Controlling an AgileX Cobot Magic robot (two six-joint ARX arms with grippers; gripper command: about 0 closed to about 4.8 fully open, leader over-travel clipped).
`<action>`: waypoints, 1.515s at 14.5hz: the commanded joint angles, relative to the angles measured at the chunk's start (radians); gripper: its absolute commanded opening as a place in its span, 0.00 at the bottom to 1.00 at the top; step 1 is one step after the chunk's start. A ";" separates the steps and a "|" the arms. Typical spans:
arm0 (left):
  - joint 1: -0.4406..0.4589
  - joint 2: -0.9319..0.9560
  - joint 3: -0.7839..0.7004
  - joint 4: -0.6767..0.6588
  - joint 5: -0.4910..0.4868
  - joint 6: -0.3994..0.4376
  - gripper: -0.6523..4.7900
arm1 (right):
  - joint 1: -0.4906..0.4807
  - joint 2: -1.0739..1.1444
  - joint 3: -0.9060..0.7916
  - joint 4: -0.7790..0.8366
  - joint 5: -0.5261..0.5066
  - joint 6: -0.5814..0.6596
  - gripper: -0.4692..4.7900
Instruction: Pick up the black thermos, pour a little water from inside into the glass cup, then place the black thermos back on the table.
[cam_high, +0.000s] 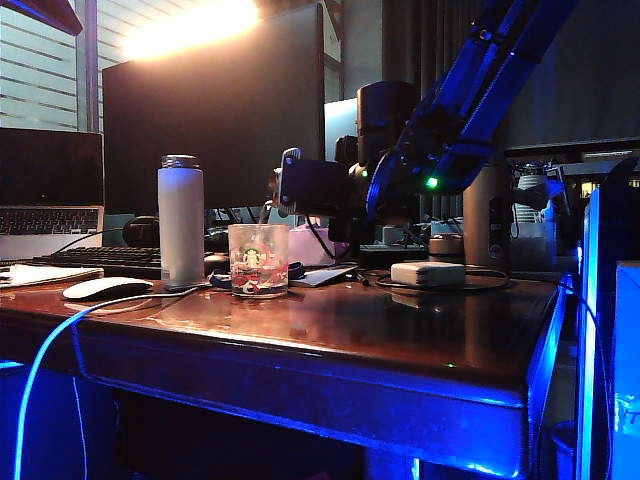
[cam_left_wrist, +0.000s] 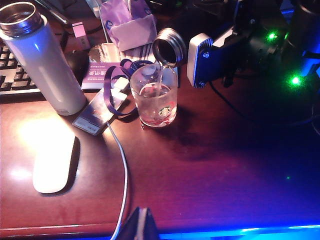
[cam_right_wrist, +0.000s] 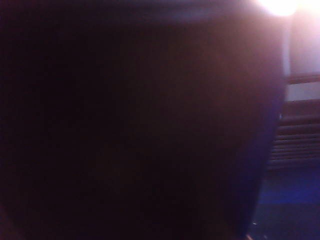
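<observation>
Exterior view: black thermos (cam_high: 318, 187) held tipped nearly level above the desk (cam_high: 400, 340), its mouth just over the glass cup (cam_high: 258, 260), so water falls inside the rim; the right pincer (cam_high: 375, 185) comes in from the right, clamped round the flask's body. The cup stands beside a white flask (cam_high: 181, 220), with a mouse (cam_high: 106, 288) nearer the front edge. Left wrist view: the thermos's metal mouth (cam_left_wrist: 169, 47) hangs over the cup (cam_left_wrist: 155, 97), a thin stream running into it; the right pincer (cam_left_wrist: 220, 55) holds the flask close to the mouth. Only a dark tip of the left pincer (cam_left_wrist: 141, 225) shows, raised above the desk and well apart; its opening cannot be told. Right wrist view: almost wholly dark, probably the thermos's body (cam_right_wrist: 130, 125) filling the lens.
</observation>
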 joint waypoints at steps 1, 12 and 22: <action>-0.001 -0.002 0.005 0.002 0.008 -0.002 0.11 | 0.001 -0.013 0.014 0.064 -0.002 0.025 0.55; -0.001 -0.003 0.005 0.001 0.008 -0.002 0.11 | 0.001 -0.013 0.014 0.062 -0.004 0.060 0.55; 0.000 -0.002 0.005 0.003 0.007 -0.002 0.11 | 0.002 -0.013 0.014 0.073 0.019 0.393 0.55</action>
